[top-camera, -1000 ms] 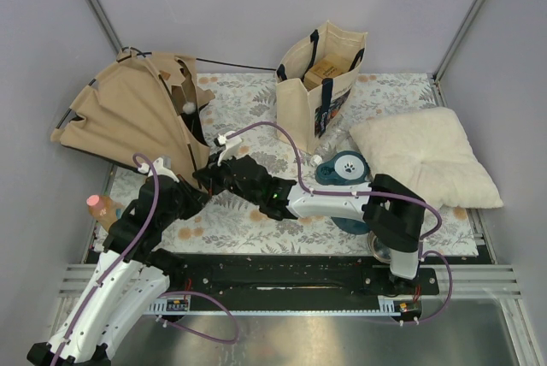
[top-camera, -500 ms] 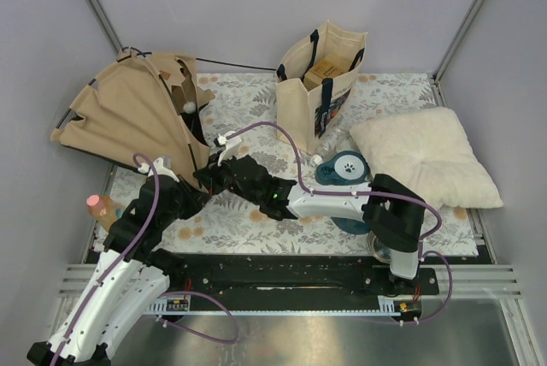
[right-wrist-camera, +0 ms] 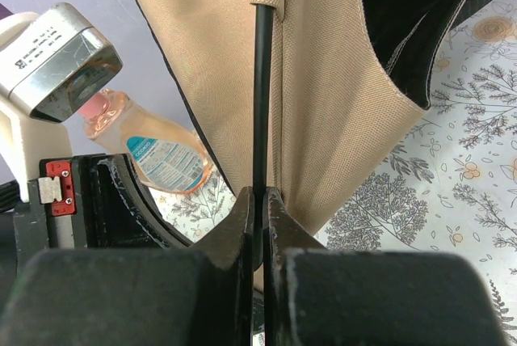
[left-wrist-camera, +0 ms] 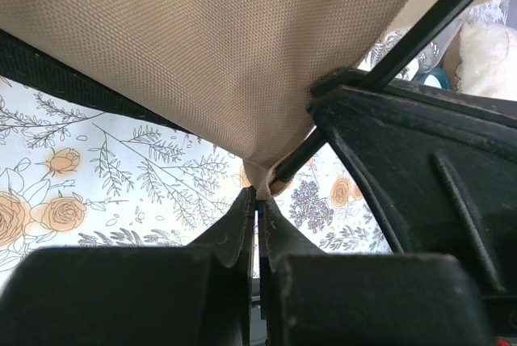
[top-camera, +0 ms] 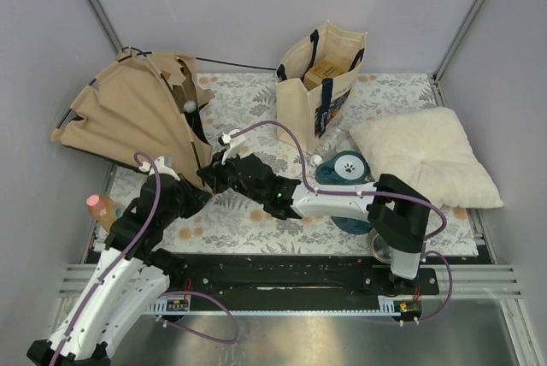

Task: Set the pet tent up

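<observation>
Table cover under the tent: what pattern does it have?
White cloth printed with grey leafy sprigs and orange roses; clearest in the left wrist view.

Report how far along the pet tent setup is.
Done: the pet tent is fanned partly open, but it lies tipped on its side at the far left. In hand: the left pincer is shut on a fabric corner, and the right pincer is shut on a black pole. Remaining: probably spreading the poles and standing the tent upright.
</observation>
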`<state>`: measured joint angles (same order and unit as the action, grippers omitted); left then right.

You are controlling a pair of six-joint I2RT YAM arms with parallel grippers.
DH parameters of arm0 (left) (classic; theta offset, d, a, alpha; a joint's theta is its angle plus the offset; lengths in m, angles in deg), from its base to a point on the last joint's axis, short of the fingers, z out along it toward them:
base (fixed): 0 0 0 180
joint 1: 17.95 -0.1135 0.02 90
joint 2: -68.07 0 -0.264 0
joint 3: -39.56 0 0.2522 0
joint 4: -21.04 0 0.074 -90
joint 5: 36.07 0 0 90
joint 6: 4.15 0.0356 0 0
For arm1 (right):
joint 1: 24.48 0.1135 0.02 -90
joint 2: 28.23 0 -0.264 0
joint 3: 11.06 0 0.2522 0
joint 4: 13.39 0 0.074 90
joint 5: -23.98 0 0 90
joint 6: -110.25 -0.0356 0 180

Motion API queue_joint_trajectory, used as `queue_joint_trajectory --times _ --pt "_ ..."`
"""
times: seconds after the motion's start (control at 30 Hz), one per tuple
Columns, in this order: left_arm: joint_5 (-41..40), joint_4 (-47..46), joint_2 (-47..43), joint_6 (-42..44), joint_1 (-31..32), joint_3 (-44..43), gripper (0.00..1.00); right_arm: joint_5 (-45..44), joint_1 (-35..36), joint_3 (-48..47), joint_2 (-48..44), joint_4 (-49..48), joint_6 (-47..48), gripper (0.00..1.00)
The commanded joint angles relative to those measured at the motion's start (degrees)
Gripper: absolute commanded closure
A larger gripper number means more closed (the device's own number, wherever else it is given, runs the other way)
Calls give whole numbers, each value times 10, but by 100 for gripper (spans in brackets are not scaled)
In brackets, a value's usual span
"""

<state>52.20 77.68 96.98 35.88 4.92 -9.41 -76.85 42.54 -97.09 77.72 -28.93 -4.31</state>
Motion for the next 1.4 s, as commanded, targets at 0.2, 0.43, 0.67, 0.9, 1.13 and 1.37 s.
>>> queue_joint_trajectory --times 0.2,0.43,0.67,0.9,1.13,1.37 --pt "69 71 11 12 11 -17 100 -12 -38 22 -19 -123 49 100" --pt "78 65 7 16 10 -26 100 5 -37 10 2 -132 36 100" --pt "82 62 15 30 11 -49 100 -1 -37 30 -2 -138 49 100" --pt "66 90 31 69 11 -86 100 8 -37 68 -26 -135 72 100" --pt "85 87 51 109 11 -112 100 48 -37 75 -29 -129 49 100" --pt "115 64 66 139 11 -138 100 50 -30 75 -19 -124 27 100"
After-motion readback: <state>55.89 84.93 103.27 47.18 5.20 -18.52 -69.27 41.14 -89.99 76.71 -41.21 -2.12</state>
